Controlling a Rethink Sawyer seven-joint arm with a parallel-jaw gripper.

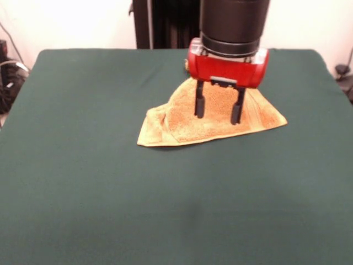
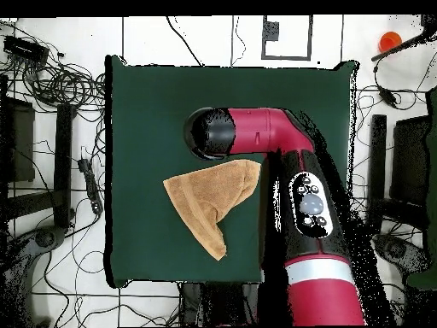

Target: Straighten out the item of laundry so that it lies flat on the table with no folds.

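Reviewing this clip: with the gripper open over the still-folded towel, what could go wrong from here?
1. The open gripper sits over the towel middle; closing there may bunch it instead of flattening.
2. The folded-over left edge could be pinched through both layers, keeping the fold.
3. Pressing down might snag the table cloth too.

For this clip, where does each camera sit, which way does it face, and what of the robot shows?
Front view: across the table, angled down, facing the robot; shows the wrist and open gripper above the folded towel.
Overhead view: above the table, looking straight down, robot base out of view past the bottom; shows part of the arm reaching over the towel, gripper hidden beneath it.
Shared: towel, table, arm.
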